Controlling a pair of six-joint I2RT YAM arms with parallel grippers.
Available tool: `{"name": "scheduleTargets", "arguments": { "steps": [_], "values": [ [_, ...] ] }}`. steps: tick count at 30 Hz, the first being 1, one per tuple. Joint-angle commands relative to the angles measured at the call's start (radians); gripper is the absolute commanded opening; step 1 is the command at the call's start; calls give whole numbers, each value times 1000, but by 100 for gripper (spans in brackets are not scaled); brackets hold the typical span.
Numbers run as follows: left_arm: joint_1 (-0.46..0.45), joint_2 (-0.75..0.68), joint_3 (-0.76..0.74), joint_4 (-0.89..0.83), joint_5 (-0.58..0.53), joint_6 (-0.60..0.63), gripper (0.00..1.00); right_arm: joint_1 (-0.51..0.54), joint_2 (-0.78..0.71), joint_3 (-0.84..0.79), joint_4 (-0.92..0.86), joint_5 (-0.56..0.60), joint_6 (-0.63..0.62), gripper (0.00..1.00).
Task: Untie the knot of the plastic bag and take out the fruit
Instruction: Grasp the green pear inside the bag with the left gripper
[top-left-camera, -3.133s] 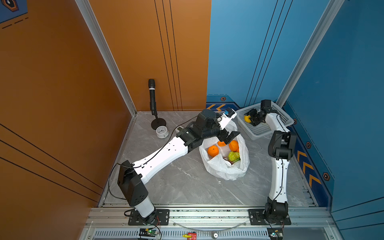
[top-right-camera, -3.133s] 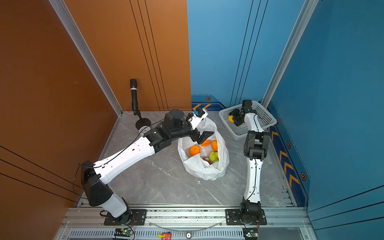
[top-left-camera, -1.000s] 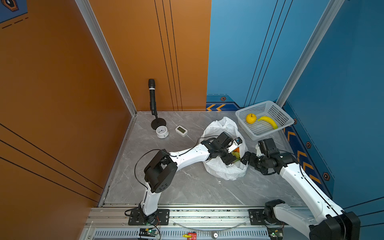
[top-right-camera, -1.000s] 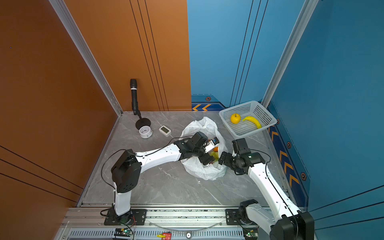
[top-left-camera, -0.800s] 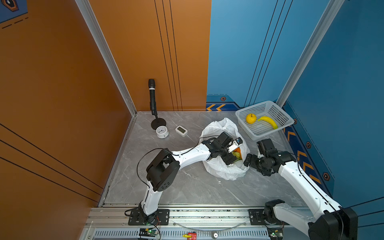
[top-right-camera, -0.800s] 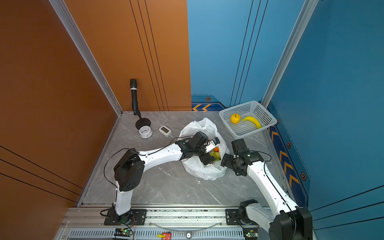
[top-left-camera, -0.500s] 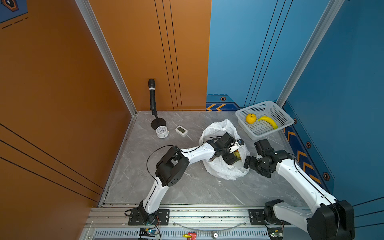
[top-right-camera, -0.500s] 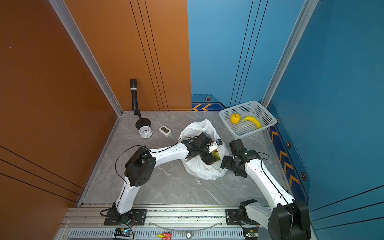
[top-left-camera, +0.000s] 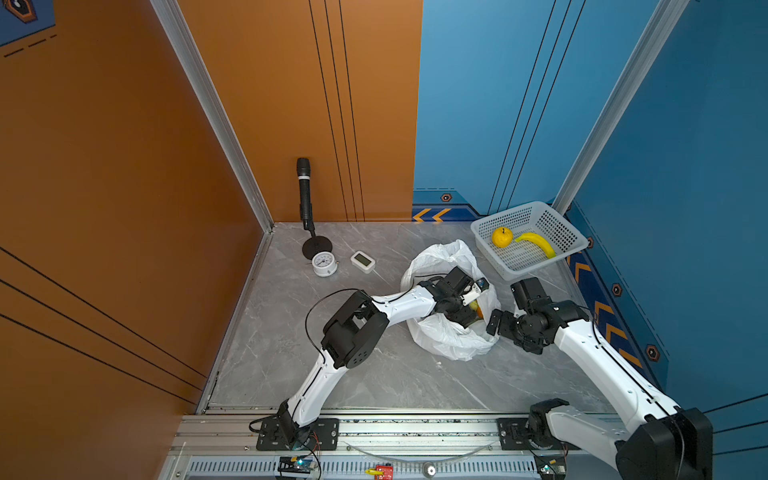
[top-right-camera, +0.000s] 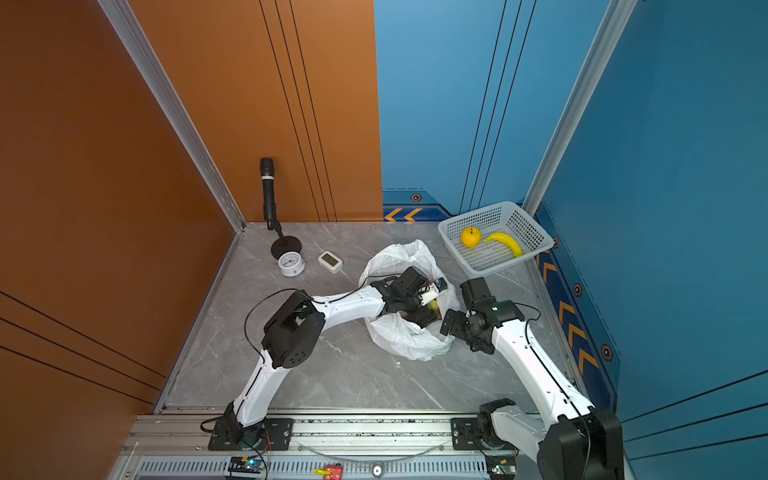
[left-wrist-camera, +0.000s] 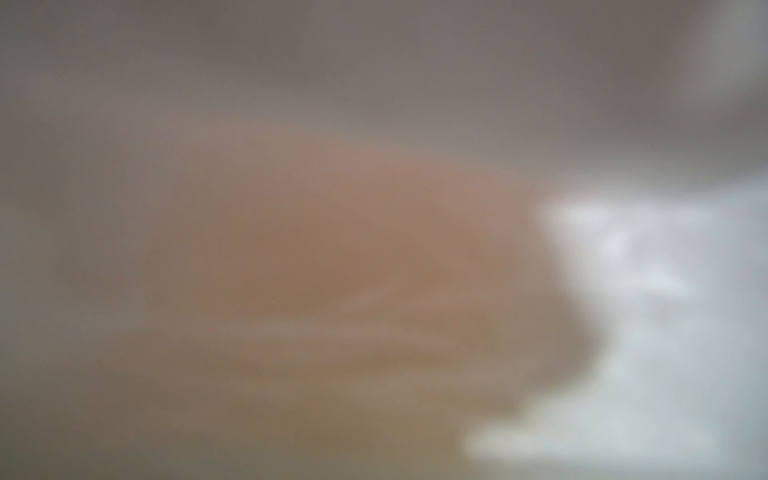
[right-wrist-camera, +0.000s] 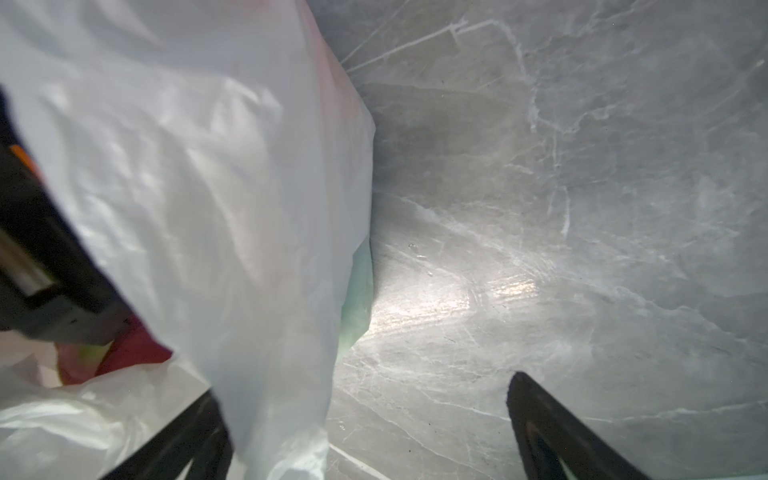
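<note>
— What lies around the plastic bag (top-left-camera: 444, 338) (top-right-camera: 405, 338)?

— It sits slumped on the grey marble table (top-left-camera: 374, 374). Past the bag's far right side, near it but apart, is a white perforated basket (top-left-camera: 559, 227) (top-right-camera: 528, 227). The basket holds a yellow round fruit (top-left-camera: 502, 237) (top-right-camera: 471, 237) and a banana (top-left-camera: 536, 243) (top-right-camera: 505, 242). Well off the bag's far left side stand a microphone (top-left-camera: 304, 187) (top-right-camera: 268, 187), a round dial (top-left-camera: 324, 264) (top-right-camera: 291, 264) and a small white display (top-left-camera: 363, 261) (top-right-camera: 330, 261).

— What stands in the way?

— The left arm (top-left-camera: 405, 301) crosses the bag's left rim. The left gripper (top-left-camera: 463, 316) (top-right-camera: 424, 318) is down inside the bag's mouth, hiding most of the contents. I cannot tell whether its jaws are apart or closed on anything. Its wrist view is only an orange-brown and white blur.

— And the right gripper (top-left-camera: 509, 334) (top-right-camera: 464, 336) (right-wrist-camera: 365, 388)?

— It is just beside the bag's right flank. Its wrist view shows the fingers (right-wrist-camera: 552, 432) spread wide, gripping nothing. The bag's film hangs over one of them.

— How does the bag look?

— Thin, crinkled, translucent white, with its mouth gaping upward.

— And the fruit (top-left-camera: 476, 309) (top-right-camera: 434, 306)?

— Inside the bag. Both top views show only a scrap of yellow and orange beside the left gripper. The right wrist view shows a pink-red piece (right-wrist-camera: 137, 353) at the bag's mouth. A pale green shape (right-wrist-camera: 357, 291) shows through the film.
</note>
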Motion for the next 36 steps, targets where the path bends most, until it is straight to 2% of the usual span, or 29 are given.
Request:
{"name": "scheduleTargets", "arguments": {
  "steps": [1,7,12,23,30,36],
  "values": [
    [8,9,12,-13,19,-13,70,5,-44,43,42,-52,8,100],
    [12,-40,-27,31,11,-45,58,3,-87,68,116,-101,39,100],
    [21,-98,-87,109,11,-90,56,3,-96,93,140,-114,44,100],
    [23,-256,-224,148,-16,-108,56,-19,-88,141,177,-154,99,100],
    [35,-389,-282,213,-5,-121,56,-98,-89,182,261,-302,178,100],
    [64,-475,-290,331,83,-176,56,-174,-78,212,373,-469,254,100]
  ]
}}
